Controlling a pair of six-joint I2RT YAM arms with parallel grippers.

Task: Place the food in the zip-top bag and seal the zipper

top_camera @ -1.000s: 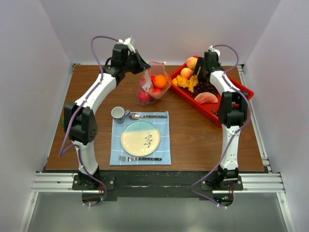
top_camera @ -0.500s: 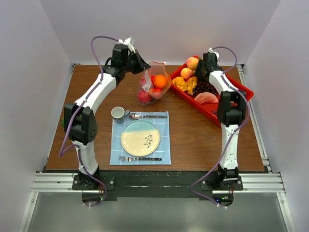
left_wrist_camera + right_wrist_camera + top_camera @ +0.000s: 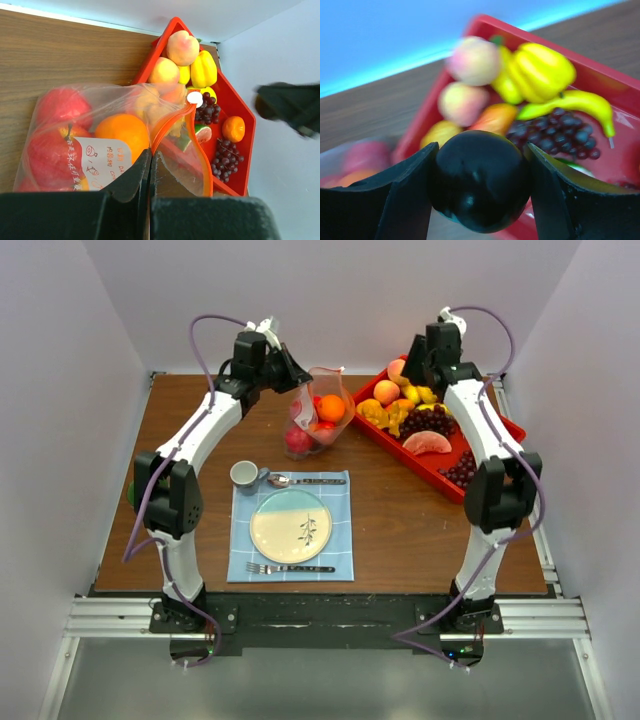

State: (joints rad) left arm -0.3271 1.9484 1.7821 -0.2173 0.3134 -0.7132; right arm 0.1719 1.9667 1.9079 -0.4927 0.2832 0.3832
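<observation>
— What is closest to the arms?
— I see a plate (image 3: 290,524) on a blue mat (image 3: 340,540). A fork (image 3: 290,568) lies in front of it. A spoon (image 3: 305,481) and a cup (image 3: 244,476) sit behind it.
— Where is the bag?
— The bag (image 3: 90,130) stands past the mat, on the table (image 3: 420,530). Inside it I see red apples (image 3: 62,107) and an orange (image 3: 122,131). My left gripper (image 3: 150,160) is pressed together, pinching the zipper (image 3: 169,121) at the bag's mouth. The mouth gapes wide.
— And your other arm?
— My right gripper (image 3: 480,175) hangs over the far end of the red tray (image 3: 235,107). It squeezes a dark round fruit (image 3: 479,200).
— What lies in the tray?
— I see peaches (image 3: 182,47), a yellow pepper (image 3: 540,70), a banana (image 3: 570,102), grapes (image 3: 428,422), a small orange (image 3: 233,128) and a watermelon slice (image 3: 427,443). The tray sits just beside the bag.
</observation>
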